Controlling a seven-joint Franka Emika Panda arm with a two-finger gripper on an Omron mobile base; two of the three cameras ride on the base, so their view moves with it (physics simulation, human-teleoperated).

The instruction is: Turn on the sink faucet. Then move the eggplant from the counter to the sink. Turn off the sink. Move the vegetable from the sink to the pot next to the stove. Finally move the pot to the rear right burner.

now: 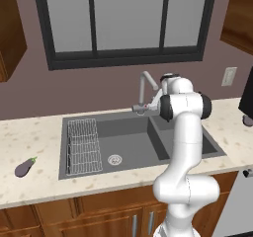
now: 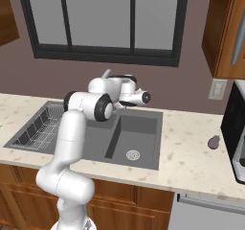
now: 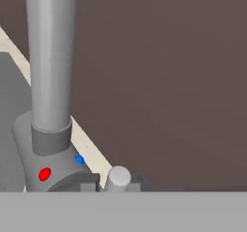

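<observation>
Left base view: speckled worktop (image 1: 29,132) runs under a dark-framed window, with a grey double-basin sink (image 1: 128,144) set into it. Wire rack (image 1: 83,146) lies in the left basin. No water visible from the spout, so the faucet looks off; judged stage is the very first step, turning it on.

Arm (image 1: 185,147) rises from lower right and bends forward over the sink's back edge, reaching to the faucet (image 1: 144,90) at the rear wall. This posture puts the hand level with the faucet base, where the lever sits, rather than over either basin.

Right base view: same reach seen from the other side; the hand (image 2: 136,97) points toward the wall behind the sink, faucet neck just visible above it.

Eggplant (image 1: 24,167) lies on the worktop left of the sink, well apart from the arm, untouched. A second small purple object (image 2: 214,142) rests on the worktop right of the sink, near a dark appliance; too small to identify for certain.

Hand view: faucet column fills the upper left, its base collar carrying a red dot (image 3: 44,174) and a blue dot (image 3: 79,159), presumably hot and cold marks. A short grey stub, probably the lever handle (image 3: 118,177), sits just beside the base at the bottom edge. End effector open, holding nothing I can make out; the stub sits between the parted fingers. Contact with the handle cannot be confirmed.
</observation>
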